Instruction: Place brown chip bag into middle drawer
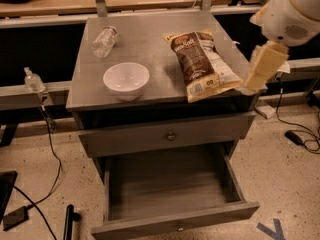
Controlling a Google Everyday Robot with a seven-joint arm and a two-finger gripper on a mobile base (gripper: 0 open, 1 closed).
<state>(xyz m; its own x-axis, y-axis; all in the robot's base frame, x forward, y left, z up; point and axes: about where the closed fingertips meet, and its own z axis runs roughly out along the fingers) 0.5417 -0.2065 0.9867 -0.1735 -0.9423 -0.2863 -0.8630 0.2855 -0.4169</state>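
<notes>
Middle drawer point(167, 186) was pulled open. Brown chip bag point(202, 64) lay on cabinet top point(145, 39), not moved yet. Gripper point(257, 76) was just right of bag; open or shut, could not tell.

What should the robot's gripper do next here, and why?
Probably move the gripper in over the crinkly brown chip bag and lower to grasp it. The bag lies ungrasped on the grey cabinet top, the gripper hangs beside its right edge, and the wide grey middle drawer below already stands open.
</notes>
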